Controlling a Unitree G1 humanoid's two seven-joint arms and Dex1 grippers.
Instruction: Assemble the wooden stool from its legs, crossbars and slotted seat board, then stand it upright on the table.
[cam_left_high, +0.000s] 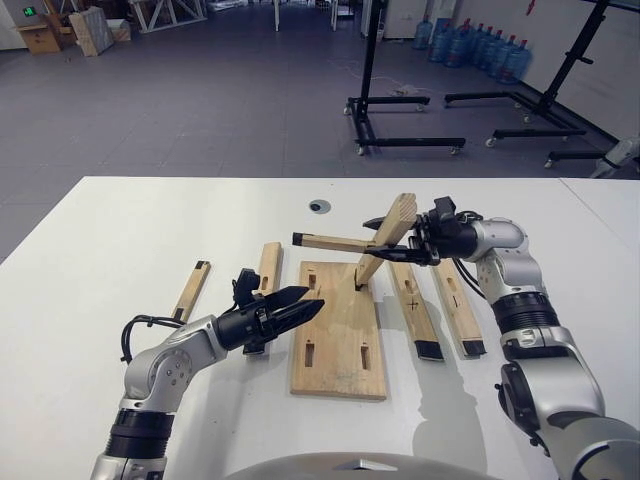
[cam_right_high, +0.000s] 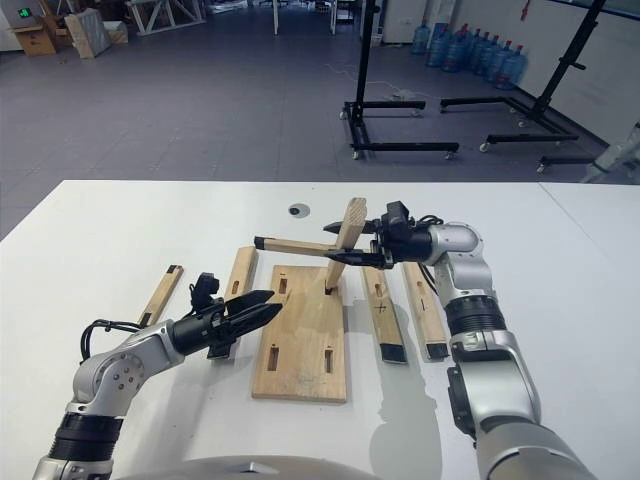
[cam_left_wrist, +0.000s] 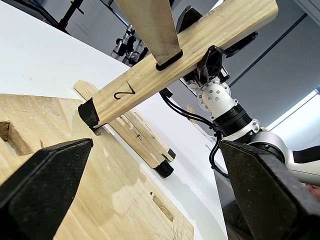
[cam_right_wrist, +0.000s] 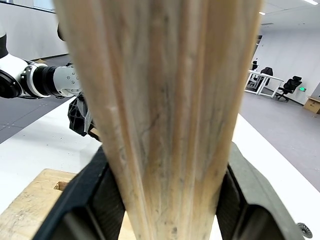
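Stool leg (cam_left_high: 392, 228), crossbar (cam_left_high: 325, 241) fitted, stands tilted at 1 o'clock in the seat board (cam_left_high: 338, 350), clamped by the right gripper (cam_left_high: 388, 242). Straighten it before pressing home. The left gripper (cam_left_high: 300, 303), jaws apart at the board's 10 o'clock edge, could brace it.

The tilted leg (cam_left_high: 402, 212), clamped in the right claw (cam_left_high: 388, 240), and its crossbar (cam_left_high: 330, 242) jutting leftward block the air over the far half of the seat board (cam_left_high: 335, 360). The board's near half is open from above. The left claw (cam_left_high: 312, 298), fingers apart, hovers at the board's left edge. On either side, loose legs (cam_left_high: 412, 305) lie flat on the bench (cam_left_high: 110, 240), low enough to pass over.
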